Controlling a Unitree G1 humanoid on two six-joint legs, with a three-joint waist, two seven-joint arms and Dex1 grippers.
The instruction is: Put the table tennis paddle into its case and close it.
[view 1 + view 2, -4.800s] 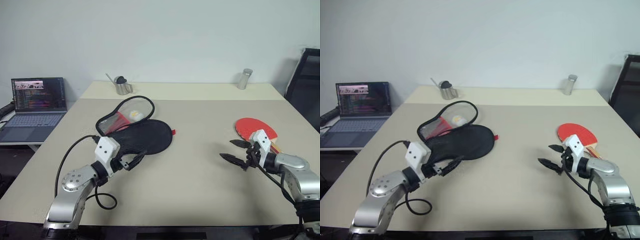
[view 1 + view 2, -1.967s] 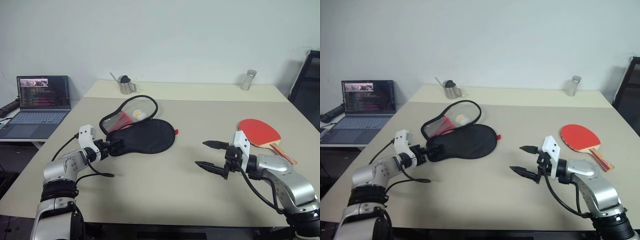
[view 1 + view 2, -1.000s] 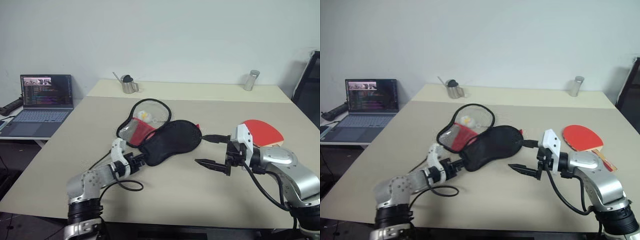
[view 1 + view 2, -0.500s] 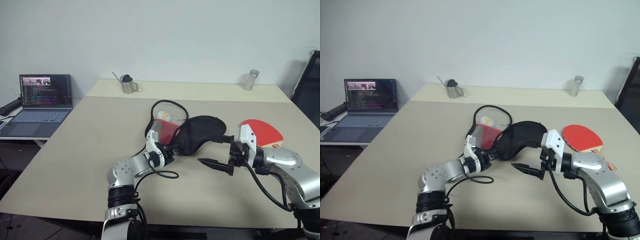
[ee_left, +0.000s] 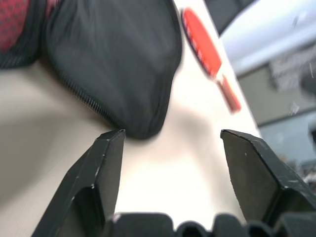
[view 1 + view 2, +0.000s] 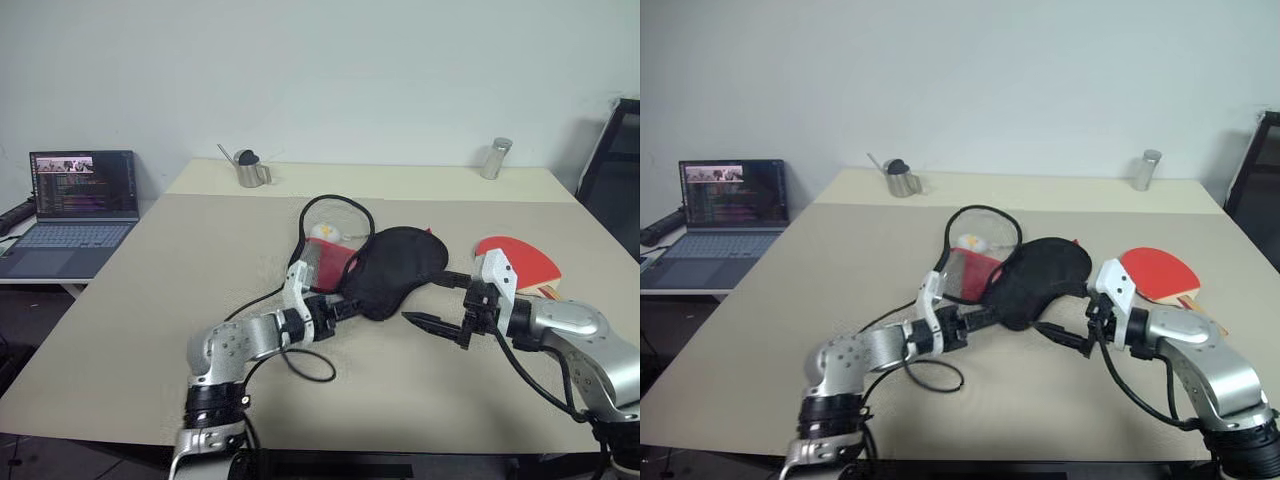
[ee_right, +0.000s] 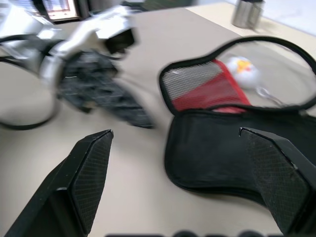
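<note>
The case lies unzipped in the middle of the table, its black half [image 6: 400, 262] toward the paddle and its red mesh-lined half [image 6: 325, 258] propped open behind. The table tennis paddle [image 6: 520, 256] lies flat, red face up, just right of the case, also seen as the paddle [image 5: 200, 42]. My left gripper [image 6: 342, 304] sits at the case's near narrow end, open, with nothing between its fingers [image 5: 106, 163]. My right gripper [image 6: 428, 298] hovers open at the case's right edge, between case and paddle.
A small white ball [image 6: 322, 232] rests inside the open case. The left arm's black cable [image 6: 310, 366] loops on the table. A metal jug [image 6: 250, 170] and a metal shaker [image 6: 490, 158] stand at the far edge. A laptop [image 6: 75, 190] sits left, a black chair [image 6: 612, 170] right.
My left gripper dragged the case rightward next to the paddle, then let go of its narrow end and opened. The right gripper stayed open and rose a little.
</note>
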